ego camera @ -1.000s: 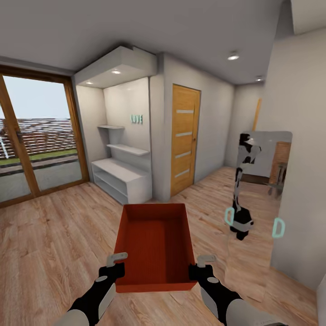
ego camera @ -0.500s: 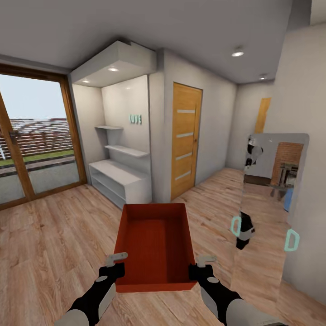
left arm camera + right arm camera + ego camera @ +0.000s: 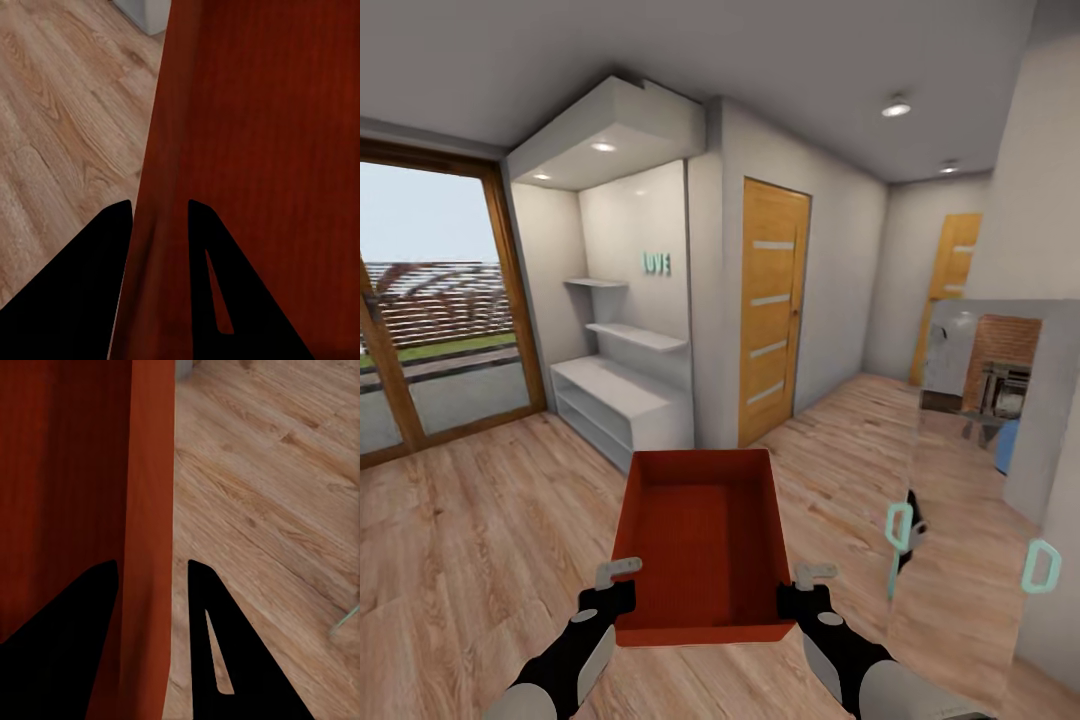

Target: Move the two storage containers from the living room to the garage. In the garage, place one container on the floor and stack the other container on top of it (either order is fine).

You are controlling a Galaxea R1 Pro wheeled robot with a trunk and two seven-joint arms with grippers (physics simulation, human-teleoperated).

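Observation:
One orange-red open-topped storage container [image 3: 705, 530] hangs level in front of me above light wood plank flooring, and its inside looks empty. My left gripper [image 3: 618, 587] is shut on its left wall near the closest corner. My right gripper [image 3: 803, 590] is shut on the right wall opposite. In the left wrist view the left gripper [image 3: 159, 225] has its black fingers on either side of the container [image 3: 255, 112] wall. In the right wrist view the right gripper [image 3: 148, 577] pinches the container [image 3: 82, 450] wall the same way. The garage is out of view.
Ahead stands a white alcove with a low shelf unit [image 3: 625, 400], and a wooden door [image 3: 770, 310] is next to it. A glass sliding door [image 3: 430, 320] fills the left wall. A mirror panel [image 3: 980, 480] stands close on the right. A second wooden door [image 3: 950, 280] lies down the passage.
The whole picture has shifted, so the camera has moved forward. The mirror panel has slid right and the far door has come into sight. The container stays held the same way.

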